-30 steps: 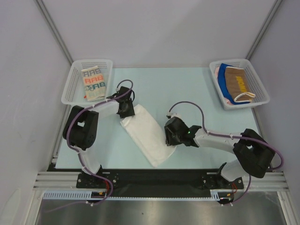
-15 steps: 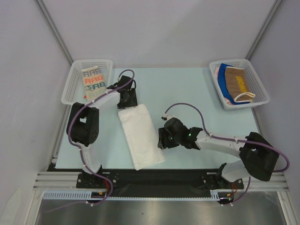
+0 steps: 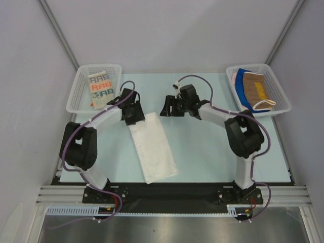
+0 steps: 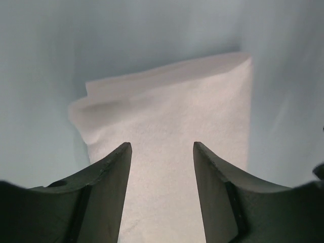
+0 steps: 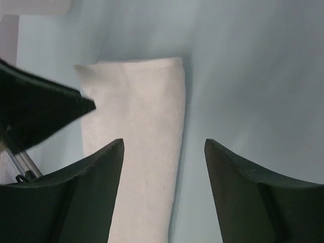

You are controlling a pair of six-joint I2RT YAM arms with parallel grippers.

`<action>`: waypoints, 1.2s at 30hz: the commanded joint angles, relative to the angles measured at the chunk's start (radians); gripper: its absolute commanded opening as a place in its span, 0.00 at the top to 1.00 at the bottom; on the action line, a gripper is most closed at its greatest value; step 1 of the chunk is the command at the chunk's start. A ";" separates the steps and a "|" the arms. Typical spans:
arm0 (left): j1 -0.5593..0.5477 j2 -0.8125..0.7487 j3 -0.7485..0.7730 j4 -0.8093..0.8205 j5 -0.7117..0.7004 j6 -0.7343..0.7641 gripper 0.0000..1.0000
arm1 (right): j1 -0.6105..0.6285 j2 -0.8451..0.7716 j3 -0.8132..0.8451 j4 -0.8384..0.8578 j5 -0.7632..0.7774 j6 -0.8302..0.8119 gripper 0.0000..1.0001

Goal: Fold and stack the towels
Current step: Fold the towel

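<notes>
Two open, empty grippers: the left gripper (image 3: 136,117) sits over the far end of the white towel (image 3: 152,149), which stretches toward the desk's (image 3: 212,157) near edge; the right gripper (image 3: 164,109) hangs just beside.

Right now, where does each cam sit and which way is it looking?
Top: above and behind the bases, looking down on the table; both arms show, with left hand and right hand.
Left wrist: on the left arm, looking down past its fingers at the towel end.
Right wrist: on the right arm, looking down between its fingers; left arm at left edge.
Shared: all three see the towel.
</notes>
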 commanded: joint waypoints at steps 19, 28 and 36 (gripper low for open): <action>0.022 -0.054 -0.248 0.147 0.060 -0.189 0.49 | 0.031 0.481 0.457 -0.022 -0.195 -0.038 0.28; 0.031 -0.045 -0.211 0.143 0.111 -0.128 0.48 | 0.034 0.483 0.454 0.004 -0.199 -0.051 0.63; 0.036 -0.035 0.089 0.009 0.057 0.079 0.37 | 0.038 0.354 0.246 0.206 -0.135 -0.107 0.80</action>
